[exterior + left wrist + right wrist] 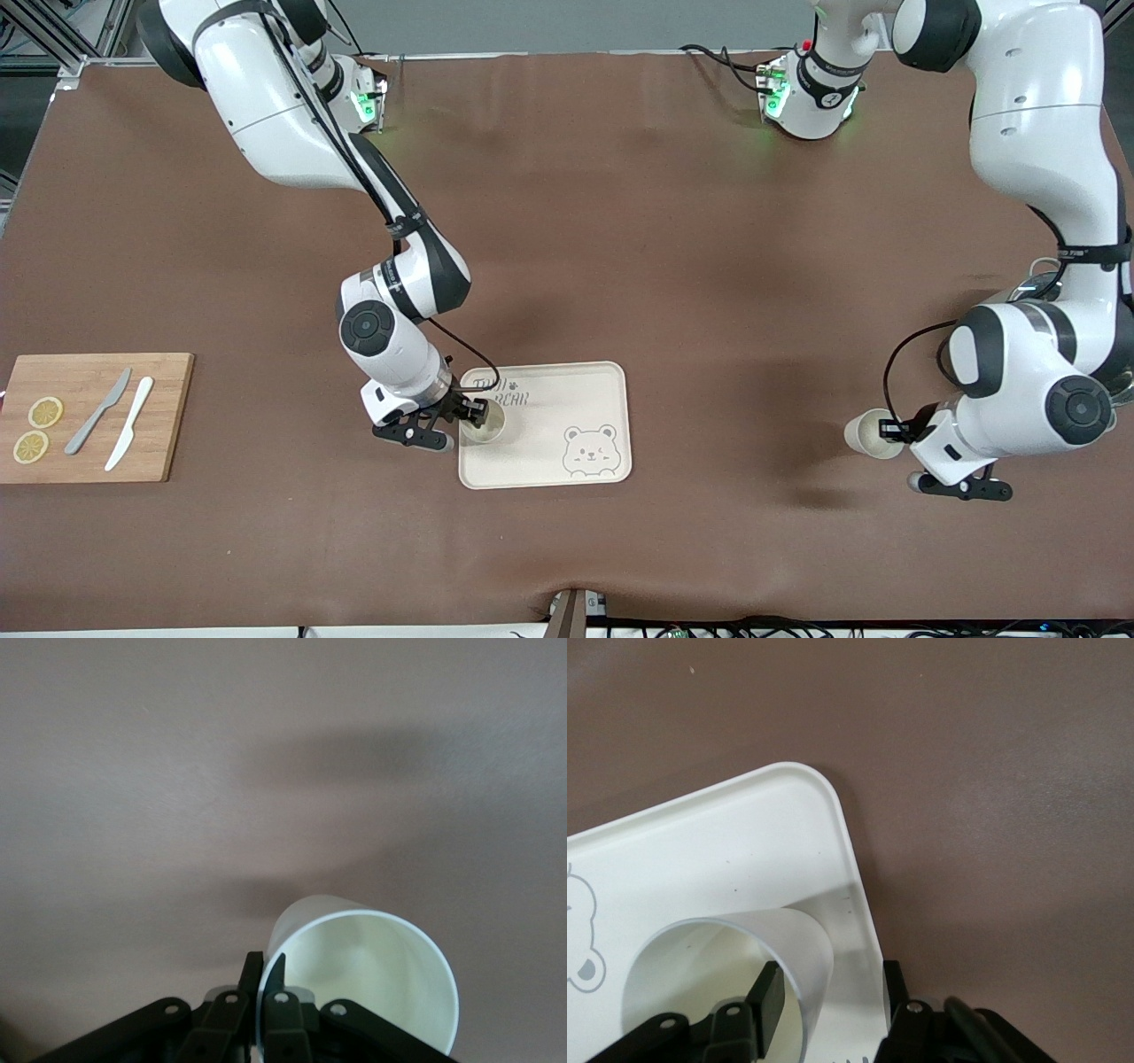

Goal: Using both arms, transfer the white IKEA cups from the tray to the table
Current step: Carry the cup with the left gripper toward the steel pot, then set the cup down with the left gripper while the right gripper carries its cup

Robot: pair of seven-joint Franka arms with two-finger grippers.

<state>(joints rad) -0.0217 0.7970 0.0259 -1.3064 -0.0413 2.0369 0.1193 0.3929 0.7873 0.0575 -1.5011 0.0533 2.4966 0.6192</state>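
Tray (576,390): cream, with a bear printed at the corner nearest the front camera; it lies on the brown table (673,266), closer to the camera's edge than to the arms' bases.
Cup on tray (484,421): a white cup standing upright on the tray, by the tray's edge toward the right arm's end of the table.
Right gripper (468,415): down at that cup, one finger (772,992) inside the rim and the other outside the wall; the fingers are spread, with daylight showing between them and the cup wall.
Second cup (870,434): white, held about upright, up off the table toward the left arm's end.
Left gripper (895,431): pinching the second cup's rim, fingers (275,988) pressed together on the wall.
Cutting board (93,416): wooden, at the right arm's end, carrying two lemon slices (37,430) and two knives (113,416).
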